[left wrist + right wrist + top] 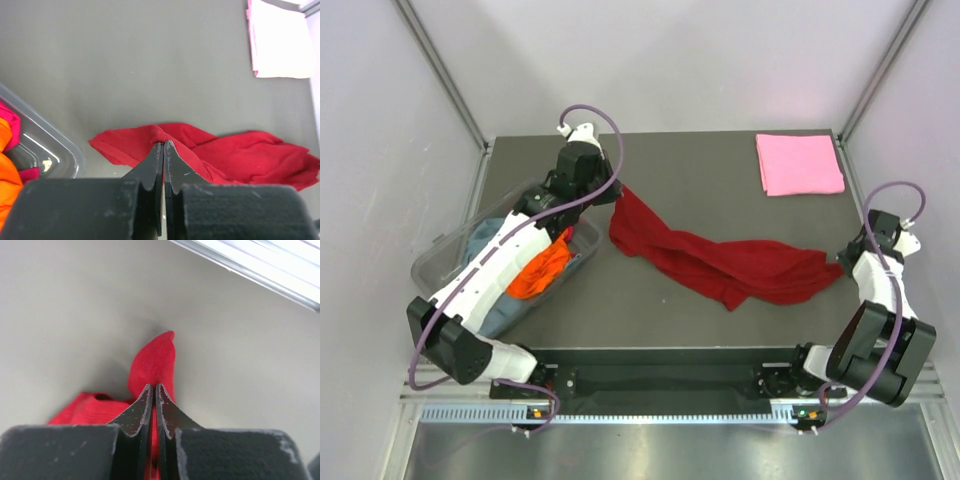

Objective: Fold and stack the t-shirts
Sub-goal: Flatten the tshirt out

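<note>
Two ends of the dark red t-shirt (pixel 720 262) are pinched at once. The left gripper (pixel 164 146) is pressed shut on a bunched edge at the end nearest the clear plastic tub (pixel 440 262). The right gripper (pixel 152 388) is pressed shut on a narrow tip of cloth at the opposite end, near the right edge of the table (pixel 700 160). Between them the shirt lies twisted and rumpled across the middle of the table, not spread flat. A light pink t-shirt (pixel 800 164) is seen folded at the far right corner, well apart. An orange t-shirt (pixel 542 270) and a grey-blue t-shirt (pixel 480 240) lie in the tub.

Only a small bite of cloth appears to be held on the right, so that tip could be pulled free if the garment is stretched hard. Whether one layer or a doubled fold is caught by the left jaws cannot be told from the wrist view. If it is doubled, the twist would be carried into the lift and a crooked fold would result. The tub could also be nudged by the left arm, which is stretched over it.
</note>
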